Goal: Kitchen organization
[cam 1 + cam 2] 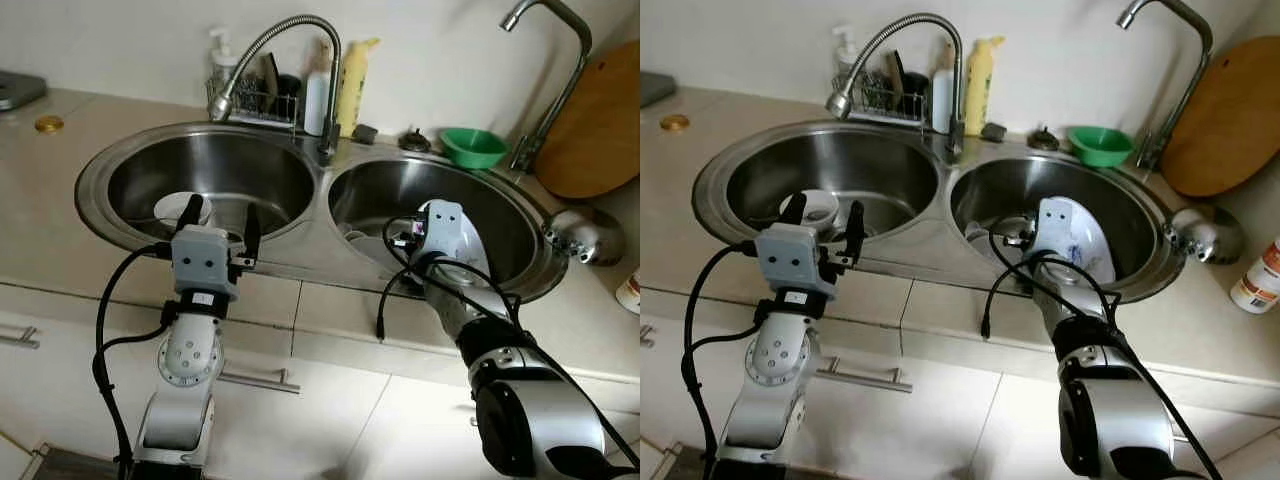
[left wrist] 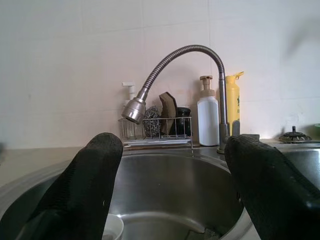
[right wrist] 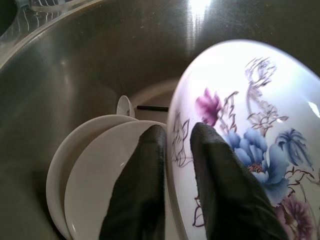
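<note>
Pinching the rim of a flowered plate [image 3: 250, 150] in the right sink basin [image 1: 500, 215], the right claw [image 3: 177, 137] may let it slip onto the white plates [image 3: 95, 175] below; the left claw [image 1: 218, 215] hovers spread over the left basin [image 1: 240, 170].

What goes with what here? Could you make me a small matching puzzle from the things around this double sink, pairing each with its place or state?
Things:
1. white plate with blue and purple flowers
2. small green plastic bowl
3. round wooden cutting board
4. left gripper

Places or states:
A. leaning against the wall behind the right basin
B. open, above the left basin's front rim
C. pinched at its rim by the right gripper
D. on the sink ledge by the right tap

Pairs: 1-C, 2-D, 3-A, 4-B
</note>
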Available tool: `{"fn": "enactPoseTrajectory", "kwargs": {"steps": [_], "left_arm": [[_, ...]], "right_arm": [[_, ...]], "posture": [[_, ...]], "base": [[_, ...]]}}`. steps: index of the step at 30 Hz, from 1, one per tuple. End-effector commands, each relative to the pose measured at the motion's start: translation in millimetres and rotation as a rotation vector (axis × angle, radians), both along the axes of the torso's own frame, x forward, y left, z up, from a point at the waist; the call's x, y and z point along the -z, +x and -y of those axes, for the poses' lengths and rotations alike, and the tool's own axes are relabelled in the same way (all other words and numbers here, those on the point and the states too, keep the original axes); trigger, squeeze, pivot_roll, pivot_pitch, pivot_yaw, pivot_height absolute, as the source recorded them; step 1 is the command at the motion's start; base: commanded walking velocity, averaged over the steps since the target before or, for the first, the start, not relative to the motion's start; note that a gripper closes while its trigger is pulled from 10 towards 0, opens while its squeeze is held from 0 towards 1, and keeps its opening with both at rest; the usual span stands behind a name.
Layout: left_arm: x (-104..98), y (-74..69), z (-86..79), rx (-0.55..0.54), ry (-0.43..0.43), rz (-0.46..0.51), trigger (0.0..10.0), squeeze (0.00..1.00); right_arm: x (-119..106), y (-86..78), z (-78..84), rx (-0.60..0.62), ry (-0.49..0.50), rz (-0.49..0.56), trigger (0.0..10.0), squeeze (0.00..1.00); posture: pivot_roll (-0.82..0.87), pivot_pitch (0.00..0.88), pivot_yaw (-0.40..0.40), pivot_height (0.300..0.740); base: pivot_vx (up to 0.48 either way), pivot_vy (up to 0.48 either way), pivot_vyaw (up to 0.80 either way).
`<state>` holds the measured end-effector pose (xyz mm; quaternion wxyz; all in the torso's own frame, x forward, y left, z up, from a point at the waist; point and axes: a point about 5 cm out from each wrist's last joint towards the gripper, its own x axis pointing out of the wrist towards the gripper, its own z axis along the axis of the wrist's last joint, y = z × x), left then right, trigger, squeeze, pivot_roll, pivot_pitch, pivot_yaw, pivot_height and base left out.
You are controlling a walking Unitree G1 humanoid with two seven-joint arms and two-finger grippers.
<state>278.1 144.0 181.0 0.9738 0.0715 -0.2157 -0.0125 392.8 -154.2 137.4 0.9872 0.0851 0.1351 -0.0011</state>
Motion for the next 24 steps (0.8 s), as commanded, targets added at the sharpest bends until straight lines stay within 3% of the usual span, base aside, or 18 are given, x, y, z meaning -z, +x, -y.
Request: {"fn": "enactPoseTrajectory", "kwargs": {"steps": [1,8,12,13,15,19,23,24], "left_arm": [[0,-0.1,5.2,0.021,-0.001,-0.013,10.0,0.0],[1,0.8,6.0,0.025,-0.011,-0.02,10.0,0.0],[-1,-0.3,7.3,0.044,-0.013,-0.013,10.0,0.0],[0,-0.3,7.7,0.049,-0.015,-0.018,10.0,0.0],[0,-0.1,8.0,0.054,-0.015,-0.025,10.0,0.0],[1,0.0,8.7,0.059,-0.017,-0.03,10.0,0.0],[1,-0.1,8.5,0.06,-0.017,-0.03,10.0,0.0],[1,-0.2,8.3,0.061,-0.018,-0.032,10.0,0.0]], "right_arm": [[8,-2.2,7.1,0.028,0.005,-0.035,10.0,1.0],[-14,0.8,-9.4,-0.081,0.002,0.11,10.0,1.0],[-46,-2.8,-26.6,-0.177,0.028,0.316,10.0,1.0],[-62,-7.8,-32.1,-0.211,0.032,0.428,10.0,1.0],[-76,-13.9,-35.5,-0.225,0.029,0.539,10.0,1.0],[-96,-28.6,-37.0,-0.212,-0.081,0.734,10.0,1.0],[-99,-34.6,-38.3,-0.218,-0.137,0.784,10.0,1.0],[-99,-41.7,-39.7,-0.224,-0.191,0.814,10.0,1.0]], "posture": [[0.06,0.0,-0.081,0.74],[0.06,0.0,-0.083,0.74],[0.06,0.0,-0.084,0.74],[0.06,0.0,-0.084,0.74],[0.06,0.0,-0.085,0.74],[0.06,0.0,-0.083,0.74],[0.06,0.0,-0.082,0.74],[0.06,0.0,-0.082,0.74]], "base": [[0.0,0.0,0.0],[0.0,0.0,0.0],[0.0,0.088,0.0],[0.0,0.48,0.0],[0.0,0.48,0.0],[0.0,0.48,0.0],[0.0,0.48,0.0],[0.0,0.48,0.0]]}}
